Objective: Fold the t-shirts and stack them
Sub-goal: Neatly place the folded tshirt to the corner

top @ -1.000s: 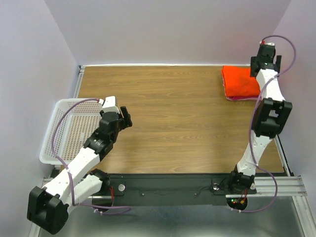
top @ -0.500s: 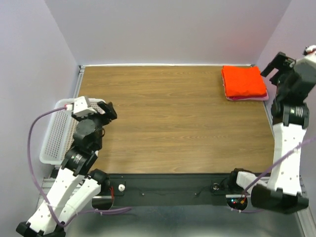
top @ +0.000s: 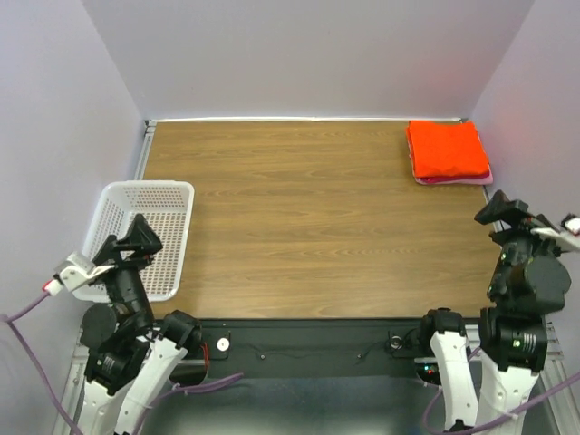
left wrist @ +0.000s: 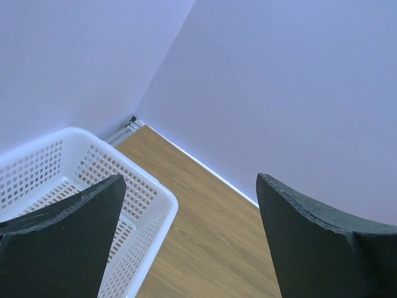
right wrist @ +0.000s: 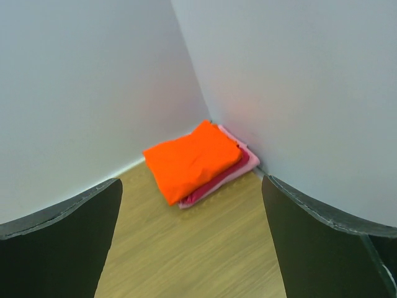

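Folded in the table's (top: 317,208) far right corner: orange t-shirt (top: 444,149) lying on top of the pink t-shirt (top: 453,180).
Soft, light, floppy cloth, so I'd pinch a folded edge. Left gripper (top: 125,240) and right gripper (top: 509,216) both gape wide, empty.

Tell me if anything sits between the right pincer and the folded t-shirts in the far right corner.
Nothing visible does. Only bare table separates the open right pincer from the orange t-shirt stacked on the magenta t-shirt. The white basket sits far off on the left side.
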You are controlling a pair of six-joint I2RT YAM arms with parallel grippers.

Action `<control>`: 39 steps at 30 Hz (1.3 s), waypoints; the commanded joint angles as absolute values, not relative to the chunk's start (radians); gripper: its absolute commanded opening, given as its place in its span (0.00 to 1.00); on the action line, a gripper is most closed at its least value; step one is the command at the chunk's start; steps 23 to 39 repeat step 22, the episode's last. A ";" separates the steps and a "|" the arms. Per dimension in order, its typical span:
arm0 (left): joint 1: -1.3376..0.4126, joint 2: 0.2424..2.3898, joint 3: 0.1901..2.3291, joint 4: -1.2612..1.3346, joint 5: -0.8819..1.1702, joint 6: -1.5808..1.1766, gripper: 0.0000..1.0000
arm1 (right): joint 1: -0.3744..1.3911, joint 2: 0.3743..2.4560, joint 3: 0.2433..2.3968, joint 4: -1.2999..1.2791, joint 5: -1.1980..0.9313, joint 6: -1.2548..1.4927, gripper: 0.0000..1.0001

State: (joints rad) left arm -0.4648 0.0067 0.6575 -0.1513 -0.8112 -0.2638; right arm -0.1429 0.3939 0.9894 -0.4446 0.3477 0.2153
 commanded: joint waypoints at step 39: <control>-0.469 0.084 0.523 -0.015 -0.785 -0.374 0.99 | -0.141 0.328 0.903 -0.426 0.267 0.210 1.00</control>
